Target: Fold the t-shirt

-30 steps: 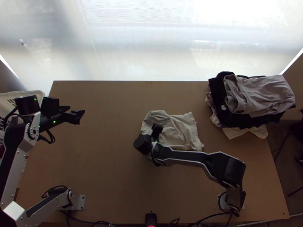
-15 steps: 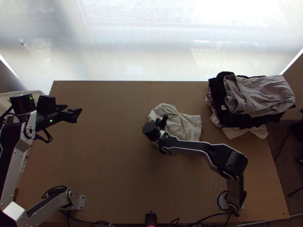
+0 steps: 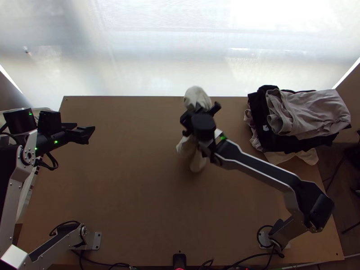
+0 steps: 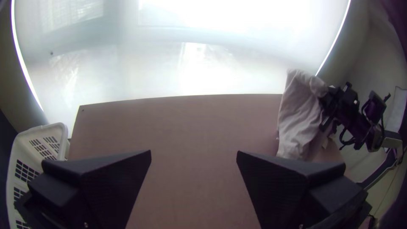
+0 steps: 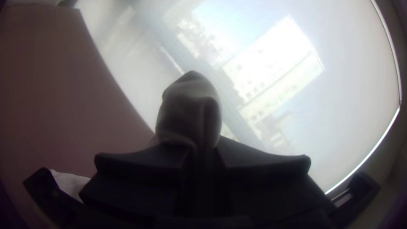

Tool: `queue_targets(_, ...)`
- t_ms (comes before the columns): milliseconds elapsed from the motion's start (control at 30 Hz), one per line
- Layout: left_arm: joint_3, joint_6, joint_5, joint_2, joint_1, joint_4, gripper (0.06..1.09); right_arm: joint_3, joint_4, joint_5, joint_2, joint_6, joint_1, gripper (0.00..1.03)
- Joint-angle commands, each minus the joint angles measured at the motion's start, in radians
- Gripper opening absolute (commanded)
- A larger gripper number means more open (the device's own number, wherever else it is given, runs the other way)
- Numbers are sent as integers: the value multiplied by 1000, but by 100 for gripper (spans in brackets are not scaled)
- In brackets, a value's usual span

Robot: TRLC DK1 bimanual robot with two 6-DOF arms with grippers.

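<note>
Since a moment ago the right arm has swung out toward the table's far edge, taking the pale t-shirt (image 3: pixel 196 96) up with it from where it lay on the table (image 3: pixel 130 180), while the left arm has drawn slightly outward. The right end effector (image 3: pixel 198 110) has its fingers closed on the shirt, a bunched bit of cloth poking out past the tips and the rest hanging in loose folds over the far middle of the table; I can't tell whether its lowest part touches the wood. Over on the left side, the left end effector (image 3: pixel 84 128) has its fingers spread wide with nothing between them, near a white basket (image 4: pixel 59 128). A pile of folded clothes (image 3: pixel 310 112) sits at the far right corner.
</note>
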Motion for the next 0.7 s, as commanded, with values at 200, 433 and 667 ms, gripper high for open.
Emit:
queue_targets(200,14,-23,-54,-49,-9,-79,104,288,-108,-112,-27,-21,-272,3)
queue_targets(433,-29,-26,-92,-74,-9,-85,104,399,-166,-180,-11,-21,-372,3)
queue_targets(667,-75,-46,-106,-109,-11,-84,104,489,-223,-241,15,-19,-436,3)
